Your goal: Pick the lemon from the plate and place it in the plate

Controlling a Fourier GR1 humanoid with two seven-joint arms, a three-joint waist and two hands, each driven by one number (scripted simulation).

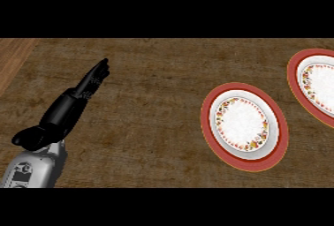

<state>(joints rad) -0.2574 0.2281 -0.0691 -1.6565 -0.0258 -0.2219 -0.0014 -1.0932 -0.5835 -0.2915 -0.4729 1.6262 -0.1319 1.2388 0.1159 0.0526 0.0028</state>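
Two red-rimmed white plates with a flowered band lie on the brown wooden counter. One plate [244, 126] is right of the middle, the other plate [315, 84] is cut by the right edge. No lemon shows on either plate or anywhere on the counter. My left hand [91, 83] comes up from the lower left with its fingers straight and pointing up and away, well left of both plates and holding nothing. My right hand is out of the picture.
A lighter wooden strip [13, 55] runs along the upper left corner. Bare counter [153, 101] lies between the left hand and the nearer plate.
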